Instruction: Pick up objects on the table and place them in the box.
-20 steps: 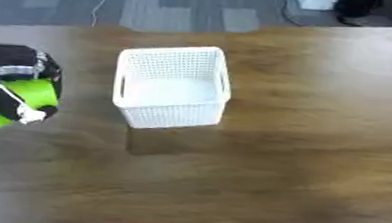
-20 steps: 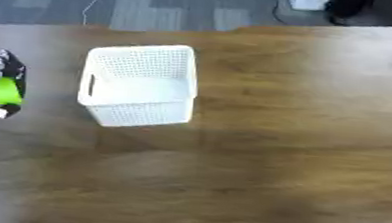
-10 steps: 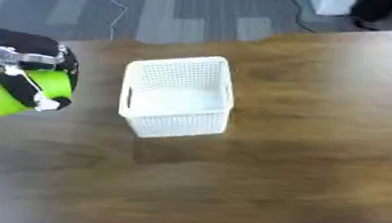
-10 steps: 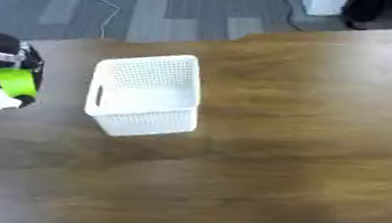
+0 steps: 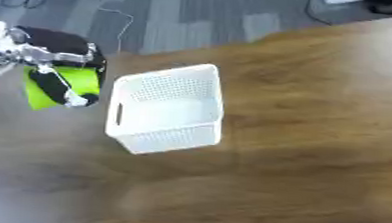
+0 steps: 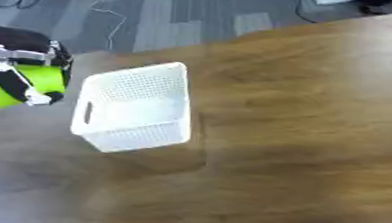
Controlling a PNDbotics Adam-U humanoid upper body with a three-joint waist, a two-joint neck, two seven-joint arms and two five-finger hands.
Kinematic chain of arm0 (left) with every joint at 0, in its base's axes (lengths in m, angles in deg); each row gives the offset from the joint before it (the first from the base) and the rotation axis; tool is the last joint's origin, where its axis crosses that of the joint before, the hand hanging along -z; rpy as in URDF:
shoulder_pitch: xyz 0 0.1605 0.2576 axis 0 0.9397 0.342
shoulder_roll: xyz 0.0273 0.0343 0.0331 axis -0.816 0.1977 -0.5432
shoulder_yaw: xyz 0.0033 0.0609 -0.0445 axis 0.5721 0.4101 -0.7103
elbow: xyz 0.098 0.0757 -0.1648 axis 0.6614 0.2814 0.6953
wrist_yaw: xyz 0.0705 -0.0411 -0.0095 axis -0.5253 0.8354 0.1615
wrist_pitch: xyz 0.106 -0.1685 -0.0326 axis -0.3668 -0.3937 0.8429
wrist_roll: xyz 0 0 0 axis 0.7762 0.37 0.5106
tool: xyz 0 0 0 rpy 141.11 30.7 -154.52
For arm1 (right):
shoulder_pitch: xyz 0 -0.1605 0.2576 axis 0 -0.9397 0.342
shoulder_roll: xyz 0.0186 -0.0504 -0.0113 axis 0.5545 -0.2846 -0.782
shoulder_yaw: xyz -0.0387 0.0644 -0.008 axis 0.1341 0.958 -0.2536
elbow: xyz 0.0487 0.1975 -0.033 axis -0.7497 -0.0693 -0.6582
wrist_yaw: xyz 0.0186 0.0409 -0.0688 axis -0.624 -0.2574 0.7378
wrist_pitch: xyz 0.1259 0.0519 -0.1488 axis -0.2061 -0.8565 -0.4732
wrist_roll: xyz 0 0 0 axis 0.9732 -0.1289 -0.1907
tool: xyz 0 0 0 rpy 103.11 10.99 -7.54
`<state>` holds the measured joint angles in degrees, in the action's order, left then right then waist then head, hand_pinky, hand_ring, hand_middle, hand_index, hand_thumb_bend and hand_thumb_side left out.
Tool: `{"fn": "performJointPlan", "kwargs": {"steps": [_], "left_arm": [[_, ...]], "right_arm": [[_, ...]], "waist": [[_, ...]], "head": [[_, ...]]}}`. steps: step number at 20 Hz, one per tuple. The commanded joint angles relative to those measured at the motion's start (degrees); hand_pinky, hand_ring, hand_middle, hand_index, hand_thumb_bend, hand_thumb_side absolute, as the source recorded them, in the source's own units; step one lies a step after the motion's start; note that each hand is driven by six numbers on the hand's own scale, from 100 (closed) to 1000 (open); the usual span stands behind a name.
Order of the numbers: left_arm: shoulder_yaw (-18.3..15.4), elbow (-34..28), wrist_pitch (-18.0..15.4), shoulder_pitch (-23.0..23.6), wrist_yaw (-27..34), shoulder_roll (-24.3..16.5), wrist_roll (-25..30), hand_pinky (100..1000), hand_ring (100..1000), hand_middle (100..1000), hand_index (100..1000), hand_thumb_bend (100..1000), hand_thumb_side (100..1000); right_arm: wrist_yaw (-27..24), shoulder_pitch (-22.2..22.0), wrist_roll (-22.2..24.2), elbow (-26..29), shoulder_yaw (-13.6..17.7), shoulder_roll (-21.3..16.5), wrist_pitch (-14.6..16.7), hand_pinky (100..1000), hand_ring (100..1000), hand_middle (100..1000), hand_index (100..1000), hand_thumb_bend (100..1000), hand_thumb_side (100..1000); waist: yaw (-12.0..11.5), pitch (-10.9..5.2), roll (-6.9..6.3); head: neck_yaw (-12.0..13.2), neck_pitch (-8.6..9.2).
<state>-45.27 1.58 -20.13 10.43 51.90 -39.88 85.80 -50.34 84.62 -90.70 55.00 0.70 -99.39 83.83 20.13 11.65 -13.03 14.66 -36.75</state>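
A white mesh box [image 5: 169, 108] stands on the wooden table [image 5: 320, 143], its inside showing nothing. My left hand [image 5: 56, 60] hovers just left of the box, above the table, fingers curled round a bright lime-green object [image 5: 81, 81]. A black finger with a white tip [image 5: 64, 89] crosses the front of the green object. In the right eye view the same hand [image 6: 19, 59] and the green object [image 6: 40, 78] sit at the left edge. My right hand shows in neither view.
The table's far edge runs diagonally from upper right to left. Beyond it lies grey carpet [image 5: 189, 12] with a thin cable [image 5: 119, 19]. Bare wood stretches to the right of the box and in front of it.
The camera has tilted, so the whole scene has shifted. My left hand, still holding the green object, has risen and come closer to the box's left side.
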Motion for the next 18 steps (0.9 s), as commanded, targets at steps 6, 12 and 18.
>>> {"fn": "performJointPlan", "kwargs": {"steps": [6, 12, 18], "left_arm": [[-2.1, 0.7, -1.1, -1.9, -3.5, -1.4, -3.6, 100, 100, 100, 178, 285, 240], [-1.9, 1.3, -2.5, -3.0, -5.4, -0.8, -6.6, 100, 100, 100, 178, 283, 239], [-1.5, -1.0, -3.5, -5.6, -5.4, -1.5, -7.7, 100, 100, 100, 178, 301, 225]], "right_arm": [[-1.2, 4.1, 7.4, 0.8, -1.6, 2.0, -1.1, 343, 464, 496, 572, 283, 1000], [-2.9, 5.9, 11.1, 0.8, -3.2, 2.9, -1.0, 339, 462, 497, 574, 277, 1000], [-4.1, 5.9, 12.6, 0.8, -3.4, 3.3, -1.4, 341, 463, 497, 576, 277, 1000]], "waist": [[0.5, 2.52, 0.08], [0.1, 4.54, 0.08], [-0.9, 4.21, 0.08]], "head": [[2.4, 4.17], [4.3, 6.35], [3.9, 6.83]]}}
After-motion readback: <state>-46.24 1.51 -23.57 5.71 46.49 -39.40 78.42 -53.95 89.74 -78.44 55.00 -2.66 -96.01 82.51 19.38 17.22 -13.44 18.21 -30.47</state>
